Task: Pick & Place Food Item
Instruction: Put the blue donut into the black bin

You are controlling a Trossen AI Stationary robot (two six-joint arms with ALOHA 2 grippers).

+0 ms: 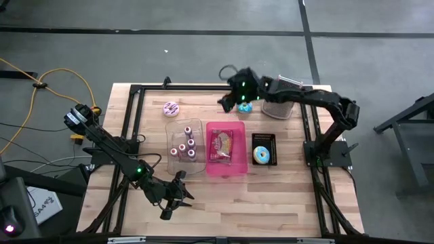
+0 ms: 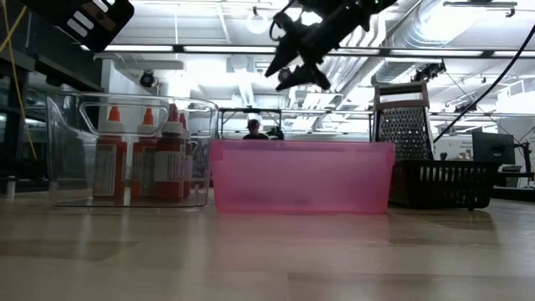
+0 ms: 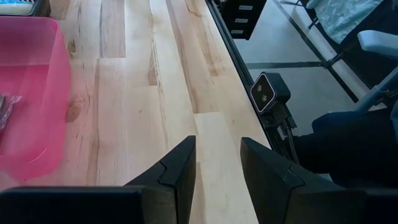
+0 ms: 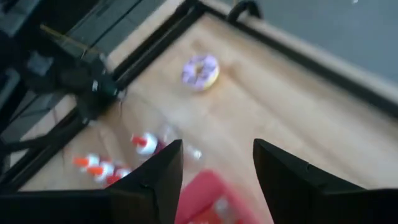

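Doughnuts: I see a purple one (image 1: 171,108) lying bare at the bench's (image 1: 291,196) far left, a blue one (image 1: 245,107) just under my right pincer (image 1: 226,103), which hangs open and empty beyond the pink bin (image 1: 226,167). My left pincer (image 1: 178,192) hangs near the front edge, fingers parted, holding nothing.

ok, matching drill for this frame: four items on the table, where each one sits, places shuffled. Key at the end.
Items:
1. purple donut
2. blue donut
3. bottles
4. snack packet

Places:
A. in the pink bin
B. bare tabletop, by the far edge
C. in the clear bin
D. in the black basket

Pairs: 1-B, 2-D, 3-C, 4-A
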